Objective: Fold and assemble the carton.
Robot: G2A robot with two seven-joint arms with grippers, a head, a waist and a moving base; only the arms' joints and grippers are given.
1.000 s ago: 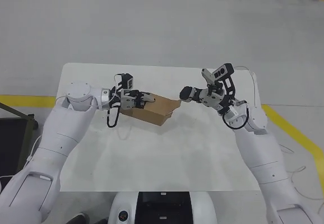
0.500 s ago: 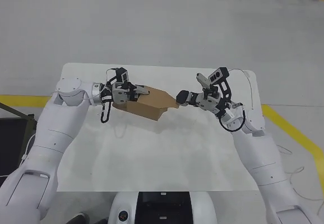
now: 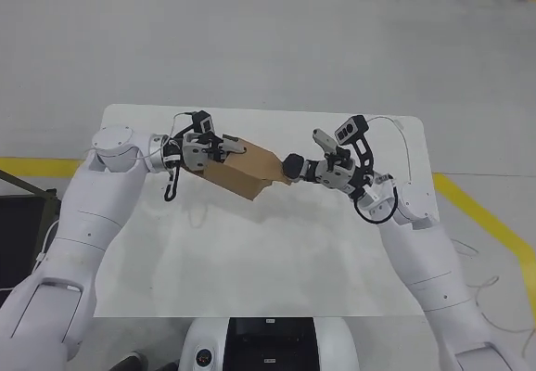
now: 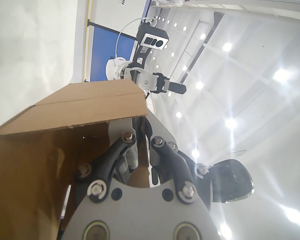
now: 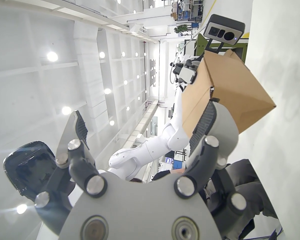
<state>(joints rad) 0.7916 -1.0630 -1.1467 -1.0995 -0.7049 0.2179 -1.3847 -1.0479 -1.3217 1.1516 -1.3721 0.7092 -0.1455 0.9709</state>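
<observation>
A brown carton point(image 3: 252, 168) hangs tilted above the far half of the white table point(image 3: 249, 269). My left gripper point(image 3: 220, 151) is shut on its left end; in the left wrist view the gripper point(image 4: 141, 137) pinches a cardboard wall of the carton point(image 4: 72, 111). My right gripper point(image 3: 295, 167) is at the carton's right end, open. In the right wrist view the gripper point(image 5: 140, 126) is spread wide, and one ribbed finger point(image 5: 205, 123) touches a lower corner of the carton point(image 5: 230, 88) while the other stands free.
Bare white tabletop lies under and in front of the carton. A dark cart point(image 3: 4, 218) stands off the table's left side. A yellow floor line point(image 3: 491, 218) runs past the right edge.
The left gripper has carried the carton a little left and toward the far side. The right gripper has moved left and come up against the carton's right end.
</observation>
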